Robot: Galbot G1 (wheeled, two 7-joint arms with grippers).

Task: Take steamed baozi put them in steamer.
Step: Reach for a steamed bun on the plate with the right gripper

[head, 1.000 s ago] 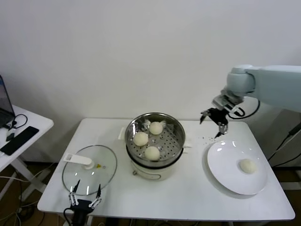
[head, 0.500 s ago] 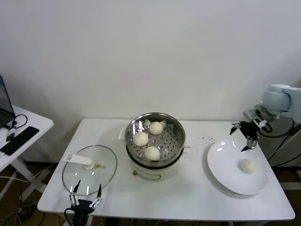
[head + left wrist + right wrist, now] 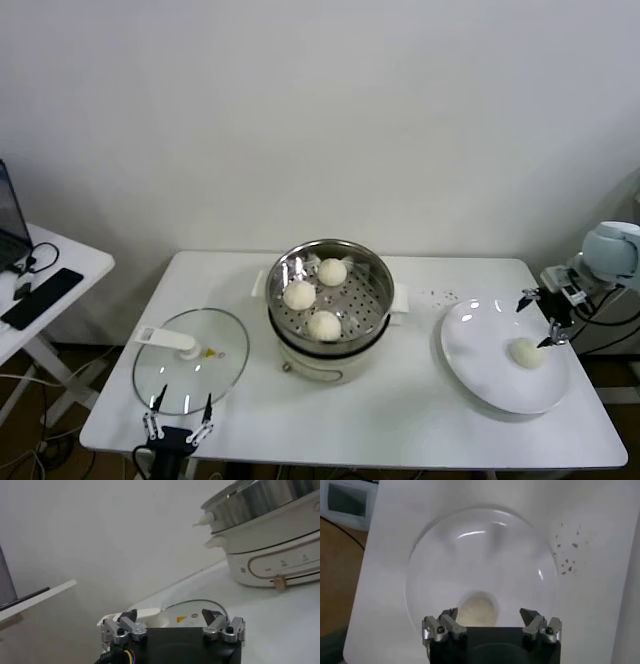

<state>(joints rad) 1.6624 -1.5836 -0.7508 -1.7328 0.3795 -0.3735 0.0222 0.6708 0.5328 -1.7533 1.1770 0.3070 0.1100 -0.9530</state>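
**Right claw spread above the last bun on the plate**

Nearest the robot, the left gripper (image 3: 178, 425) sits low at the front edge of the white table (image 3: 400, 420), its fingers spread and holding nothing, just in front of the glass lid (image 3: 190, 360). The lid lies flat with its white knob (image 3: 188, 350) up; a small yellow warning sticker (image 3: 181, 619) shows on the glass, its print too small to read. From the left wrist view the cream pot body (image 3: 280, 555) carries a tan outlined control panel with tiny markings and a brass-coloured dial (image 3: 279, 582); the writing cannot be made out.

Further in, at mid-table, the steamer (image 3: 330, 262) stands on that pot, and three steamed baozi (image 3: 323, 325) rest on its perforated floor, apart from one another.

To the right, the white plate (image 3: 480, 370) holds one remaining baozi (image 3: 527, 352), off-centre toward the plate's outer side. The right gripper (image 3: 546, 318) hangs over the plate's far right rim, still well above that bun. Its fingers are wide apart and grip nothing; in the right wrist view the bun (image 3: 477, 609) lies between and beyond the two fingertips (image 3: 449, 615), not touched. A scatter of dark specks (image 3: 443, 295) marks the table beside the plate.
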